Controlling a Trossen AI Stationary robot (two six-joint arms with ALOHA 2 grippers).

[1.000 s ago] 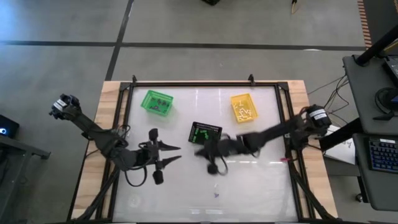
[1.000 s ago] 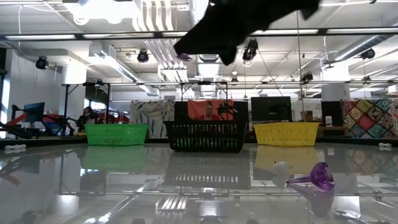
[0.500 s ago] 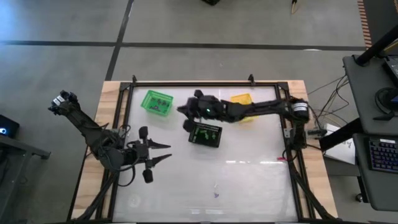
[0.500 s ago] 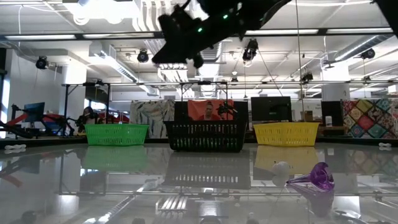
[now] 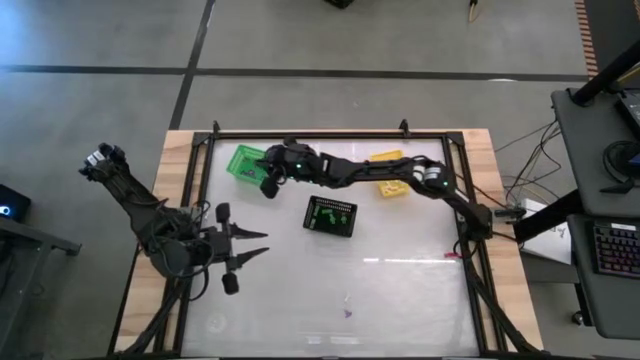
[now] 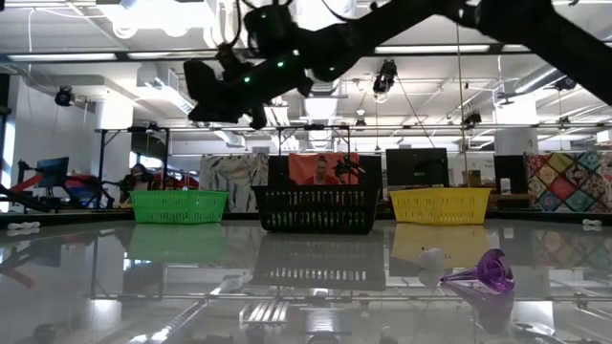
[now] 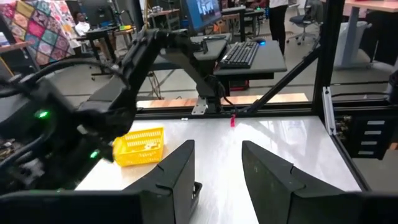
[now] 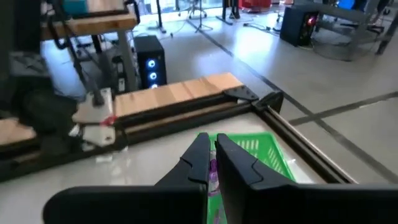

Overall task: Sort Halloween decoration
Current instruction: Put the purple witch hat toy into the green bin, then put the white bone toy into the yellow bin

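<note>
1. Glossy white table (image 5: 400, 290) framed in black rails, on a wooden base, with a workshop behind it.
2. Three small plastic baskets stand along the far side: one green basket (image 5: 247, 165) at the left, one black basket (image 5: 330, 215) in the middle, one yellow basket (image 5: 392, 180) at the right.
3. Two dark arms: the right gripper (image 5: 268, 182) is stretched across to the green basket's near right corner; the left gripper (image 5: 255, 243) waits over the table's near left part.
4. Right wrist view alone shows the right fingers pressed together on a tiny purple trinket (image 8: 213, 172), above the green basket.
5. Left wrist view shows its fingers parted, holding nothing.
6. Low view alone makes out a purple funnel-shaped trinket (image 6: 483, 271) beside a white one (image 6: 429, 258) on the table.
7. No writing is readable.
</note>
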